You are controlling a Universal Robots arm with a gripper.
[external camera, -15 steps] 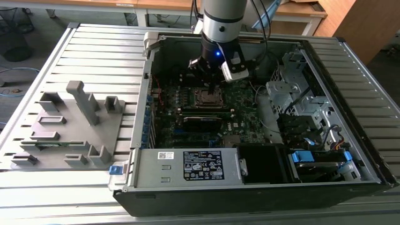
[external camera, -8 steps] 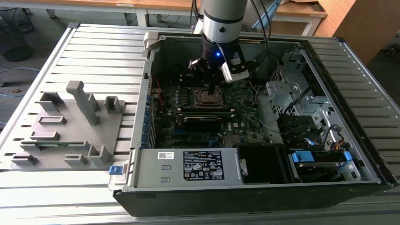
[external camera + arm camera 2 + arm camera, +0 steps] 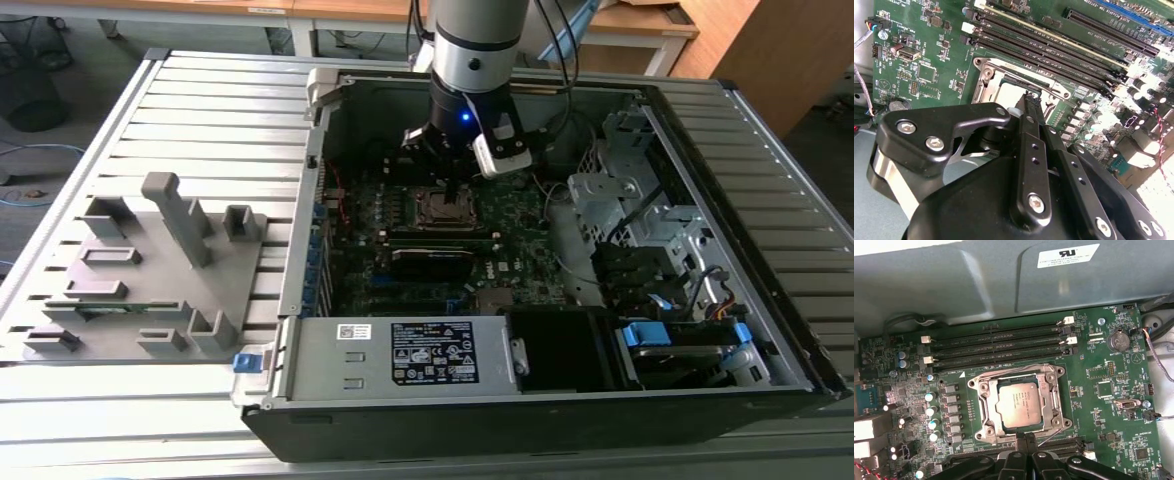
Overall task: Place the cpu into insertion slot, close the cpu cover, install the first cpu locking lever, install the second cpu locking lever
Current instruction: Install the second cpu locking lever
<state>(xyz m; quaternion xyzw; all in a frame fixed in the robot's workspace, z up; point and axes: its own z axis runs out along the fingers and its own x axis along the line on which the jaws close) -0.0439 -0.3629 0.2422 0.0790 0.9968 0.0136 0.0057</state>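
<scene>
Fingers [image 3: 1034, 150] first: in both wrist views they're pinched down to a narrow black blade with nothing between them, and the gripper [image 3: 1026, 442] tip hangs just over the near edge of the socket.

Right past the tip, the cpu [image 3: 1016, 402] lies flat in the insertion slot [image 3: 1066, 421], with the cpu cover [image 3: 985, 407] folded down around it so the grey top shows through the window. A thin wire lever [image 3: 1050, 436] pokes out at an angle near the tip. It looks unlatched to me, but I can't say for sure.

Handling guess: the chip's light, stiff and easy to wreck, so edges only. The cover's thin and springy. The lever's stiff spring wire, best pushed at its bent end.

Beyond that are the long memory slots [image 3: 999, 347] and then the grey case wall [image 3: 954, 285]. In the exterior view all of this sits in the upper middle of the frame, inside the open computer case [image 3: 561, 400].
</scene>
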